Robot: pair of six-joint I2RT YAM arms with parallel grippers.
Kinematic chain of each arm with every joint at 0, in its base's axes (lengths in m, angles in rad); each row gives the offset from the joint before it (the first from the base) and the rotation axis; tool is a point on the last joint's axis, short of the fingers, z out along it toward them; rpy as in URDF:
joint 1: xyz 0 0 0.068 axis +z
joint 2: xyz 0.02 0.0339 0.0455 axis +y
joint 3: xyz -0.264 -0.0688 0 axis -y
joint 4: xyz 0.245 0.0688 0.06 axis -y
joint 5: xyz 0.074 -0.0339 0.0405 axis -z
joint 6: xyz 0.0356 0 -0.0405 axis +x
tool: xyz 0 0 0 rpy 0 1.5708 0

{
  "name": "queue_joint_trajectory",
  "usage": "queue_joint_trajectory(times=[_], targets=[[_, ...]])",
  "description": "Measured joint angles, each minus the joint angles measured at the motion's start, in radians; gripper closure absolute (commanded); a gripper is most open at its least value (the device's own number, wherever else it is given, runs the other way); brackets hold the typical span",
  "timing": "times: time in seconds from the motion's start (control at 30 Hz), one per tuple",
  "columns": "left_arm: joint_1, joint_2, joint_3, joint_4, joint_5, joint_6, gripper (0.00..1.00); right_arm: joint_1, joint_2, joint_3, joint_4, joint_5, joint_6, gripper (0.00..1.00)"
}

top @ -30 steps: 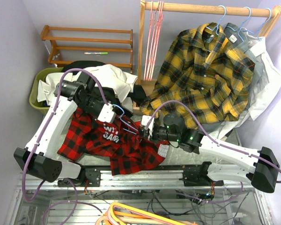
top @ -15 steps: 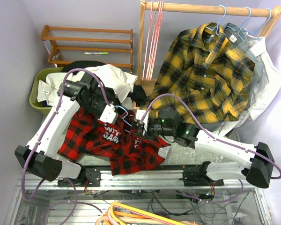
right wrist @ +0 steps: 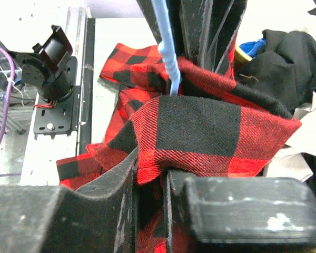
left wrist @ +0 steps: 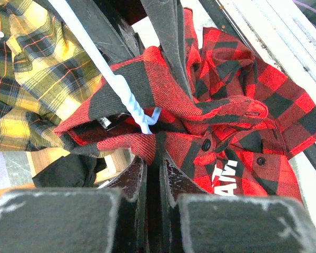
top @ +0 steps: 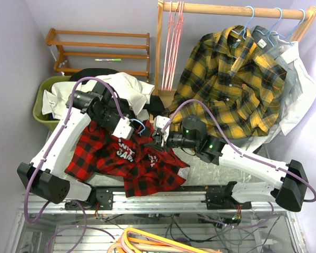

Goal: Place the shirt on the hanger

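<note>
The red-and-black plaid shirt (top: 131, 163) lies crumpled on the table between the arms, white letters showing. The light-blue hanger (top: 139, 125) shows only its hook, between the two grippers. My left gripper (top: 132, 128) is shut at the hanger's twisted neck (left wrist: 139, 113), and shirt fabric (left wrist: 242, 79) bunches over its jaw tips (left wrist: 158, 147), hiding the grip. My right gripper (top: 157, 138) faces it closely and is slightly open around a fold of the shirt (right wrist: 200, 132), with the hanger wire (right wrist: 166, 42) running up just beyond its jaws (right wrist: 158, 174).
A yellow-and-black plaid shirt (top: 231, 84) and a white shirt (top: 300, 89) hang from the wooden rail (top: 237, 9). Pink hangers (top: 171, 42) hang on its left. A green basket (top: 42, 100) with white clothes and a wooden shelf (top: 100, 50) stand at the back left.
My right gripper has moved left and farther from the front edge, closing on the left gripper and lifting shirt fabric towards the hanger's neck. The left gripper has barely shifted.
</note>
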Motion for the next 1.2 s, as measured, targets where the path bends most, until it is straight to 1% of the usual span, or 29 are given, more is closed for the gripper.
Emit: queue_joint_trajectory(times=[0.13,0.3,0.4,0.43,0.47,0.5,0.53,0.57,0.77,0.87,0.9,0.93,0.97,1.0,1.1,1.2], targets=[[0.000,0.000,-0.002,-0.001,-0.002,-0.003,0.93,-0.002,-0.016,-0.050,0.029,0.000,0.015,0.74],[-0.002,0.000,-0.013,-0.002,-0.002,-0.008,0.93,-0.006,-0.051,-0.116,0.033,0.006,0.035,0.73],[-0.002,0.000,-0.021,-0.002,-0.002,-0.008,0.93,-0.006,-0.053,-0.128,0.037,0.007,0.043,0.73],[-0.002,0.000,-0.021,-0.002,-0.002,-0.008,0.93,-0.006,-0.052,-0.129,0.037,0.007,0.045,0.75],[-0.002,0.000,-0.021,-0.002,-0.002,-0.009,0.93,-0.006,-0.052,-0.129,0.039,0.006,0.048,0.79],[-0.002,0.000,-0.021,-0.002,-0.002,-0.009,0.93,-0.006,-0.050,-0.129,0.041,0.005,0.049,0.86],[-0.002,0.000,-0.021,-0.002,-0.002,-0.009,0.93,-0.007,-0.047,-0.129,0.044,0.003,0.051,0.96],[-0.002,0.000,-0.021,-0.002,-0.002,-0.009,0.93,-0.007,-0.039,-0.128,0.047,-0.002,0.056,1.00],[0.003,0.000,-0.021,-0.010,-0.032,-0.011,0.93,-0.013,0.013,-0.113,0.060,0.013,0.092,1.00],[0.006,-0.002,-0.021,0.010,-0.025,-0.031,0.92,-0.011,-0.018,-0.140,0.091,0.057,0.128,1.00],[0.006,-0.002,-0.021,0.024,-0.018,-0.050,0.90,-0.010,-0.041,-0.160,0.109,0.079,0.143,1.00],[0.006,-0.002,-0.021,0.041,-0.009,-0.074,0.73,-0.009,-0.069,-0.181,0.126,0.100,0.156,1.00],[0.004,-0.002,-0.021,0.058,0.003,-0.096,0.22,-0.009,-0.103,-0.205,0.143,0.119,0.169,1.00],[0.001,-0.002,-0.020,0.072,0.015,-0.114,0.00,-0.009,-0.143,-0.229,0.158,0.139,0.183,1.00],[0.006,-0.002,-0.012,0.079,-0.001,-0.183,0.02,-0.023,-0.254,-0.278,0.148,0.197,0.221,1.00],[0.016,-0.002,0.003,0.100,-0.043,-0.272,0.02,-0.031,-0.317,-0.292,0.100,0.251,0.253,1.00]])
